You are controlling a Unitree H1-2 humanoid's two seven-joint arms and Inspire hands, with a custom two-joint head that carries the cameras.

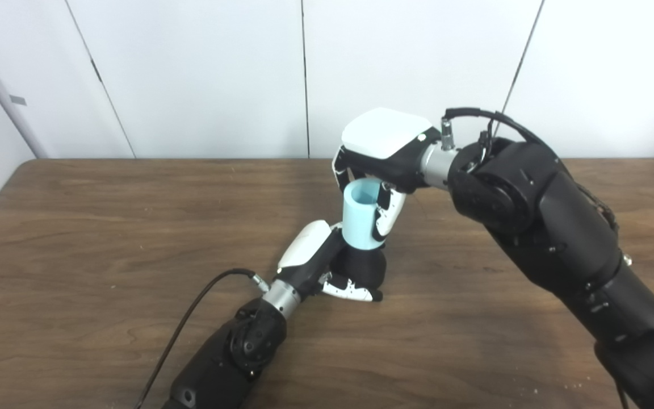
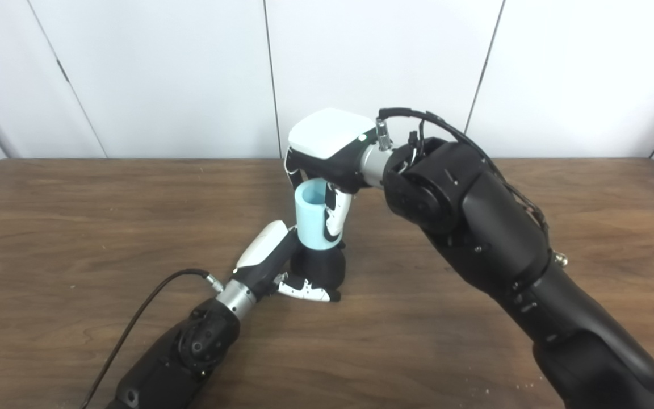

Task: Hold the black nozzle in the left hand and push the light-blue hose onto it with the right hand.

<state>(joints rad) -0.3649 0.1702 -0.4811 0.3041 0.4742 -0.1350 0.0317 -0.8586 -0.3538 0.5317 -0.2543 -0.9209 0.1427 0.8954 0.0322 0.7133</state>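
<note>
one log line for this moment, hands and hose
left hand: part open around black nozzle on table | right hand: shut on light-blue hose | hose: upright, lower end on nozzle

Left hand [image 2: 273, 255] is gripping the rounded black plastic nozzle [image 2: 320, 266] on the dark wooden table [image 2: 77, 227]. Right hand [image 2: 327, 149] is holding the upright light-blue cylindrical hose [image 2: 311, 218], seated on nozzle top.

One black nozzle [image 1: 362, 267], one light-blue hose [image 1: 361, 218], two hands, left hand [image 1: 318, 255] and right hand [image 1: 386, 147], one wooden table [image 1: 105, 227]
</note>
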